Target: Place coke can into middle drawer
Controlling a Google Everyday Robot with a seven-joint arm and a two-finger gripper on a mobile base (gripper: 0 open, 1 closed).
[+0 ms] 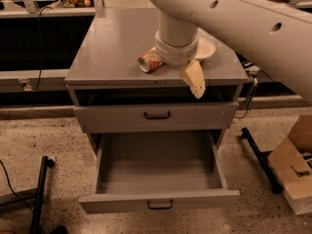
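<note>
The coke can [149, 62] lies on its side on the grey cabinet top [117, 43], near the front edge and left of centre. My gripper [194, 82] hangs over the cabinet's front edge, just right of the can and not holding it. My arm's wrist hides the can's right end. The middle drawer [158, 172] is pulled out below, with a bare grey floor and a black handle [160, 204] on its front.
A cream-white bowl [205, 49] sits on the cabinet top behind the wrist. A closed drawer front [157, 116] is above the open one. A cardboard box [292, 172] stands on the floor at right, and a black stand leg [40, 191] at left.
</note>
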